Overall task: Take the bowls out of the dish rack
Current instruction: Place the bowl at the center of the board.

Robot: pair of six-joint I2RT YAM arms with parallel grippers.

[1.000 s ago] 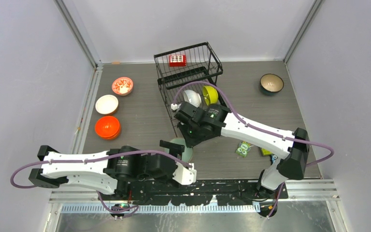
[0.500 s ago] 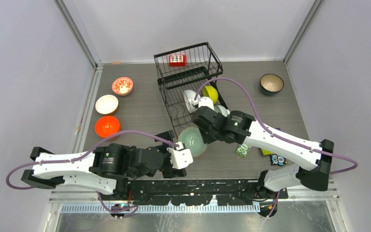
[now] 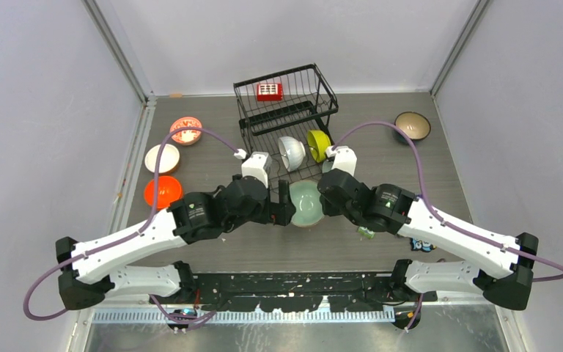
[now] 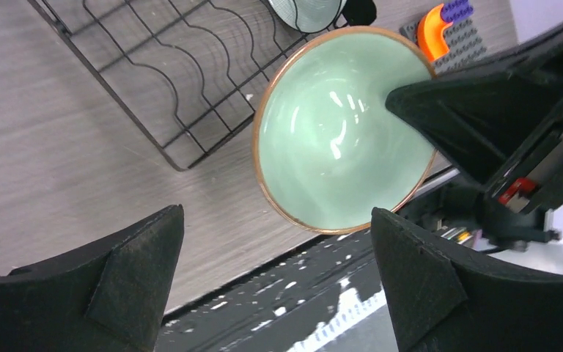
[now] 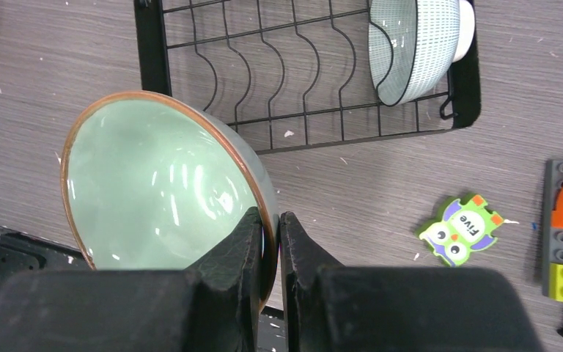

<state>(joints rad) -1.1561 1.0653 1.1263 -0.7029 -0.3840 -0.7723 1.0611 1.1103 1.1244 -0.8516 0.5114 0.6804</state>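
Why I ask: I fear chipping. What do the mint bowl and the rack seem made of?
The mint bowl looks like glazed ceramic: it is glossy, with sharp light reflections and a brown rim, though hard plastic can't be excluded. The rack looks like metal wire with a black coating: thin bent rods with a dull sheen.

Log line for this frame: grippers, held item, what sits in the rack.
right gripper: shut on mint bowl rim | left gripper: open, facing mint bowl | dish rack: white bowl, lime bowl inside
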